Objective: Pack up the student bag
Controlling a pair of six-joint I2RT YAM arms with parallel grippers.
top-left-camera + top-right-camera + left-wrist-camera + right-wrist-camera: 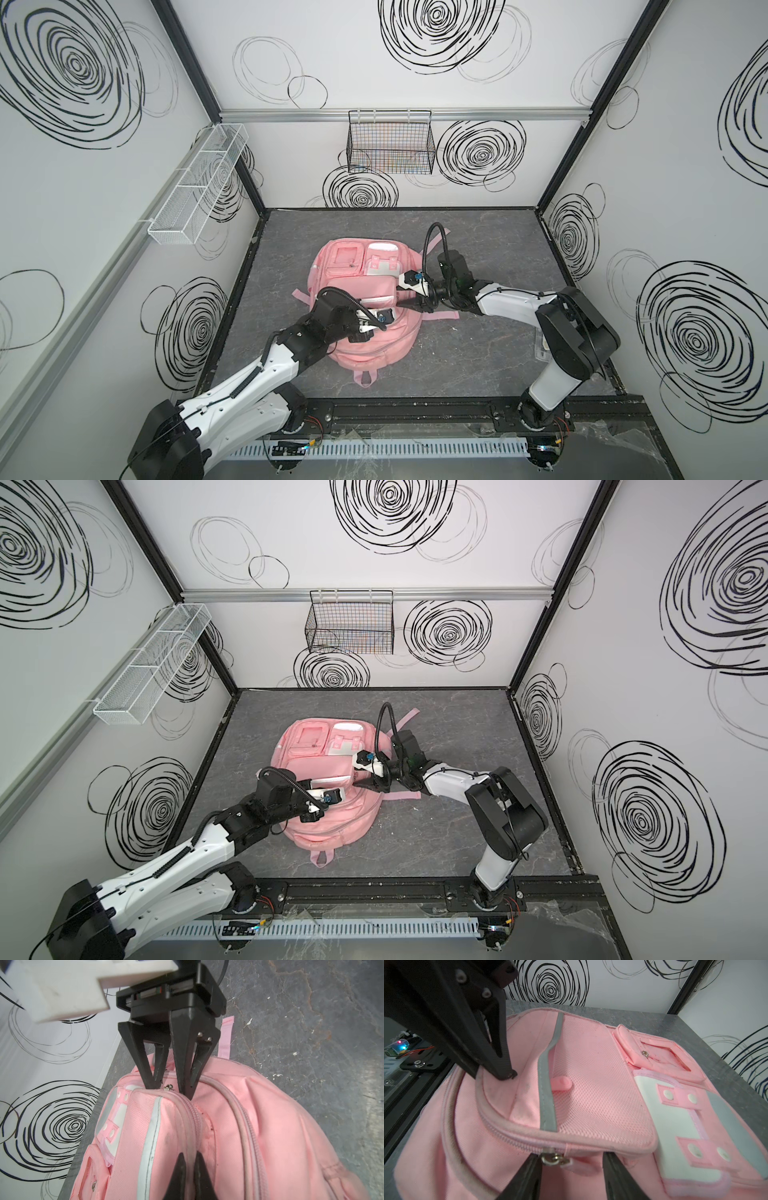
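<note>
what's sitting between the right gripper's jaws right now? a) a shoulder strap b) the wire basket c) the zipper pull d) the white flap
c: in the right wrist view the metal zipper pull on the bag lies between the spread fingers of the right gripper, not yet pinched.

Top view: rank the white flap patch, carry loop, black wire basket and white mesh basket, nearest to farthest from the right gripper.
From the right gripper:
1. White flap patch, on the pink bag, just behind.
2. Carry loop, bag's front end.
3. Black wire basket, back wall.
4. White mesh basket, left wall.
</note>
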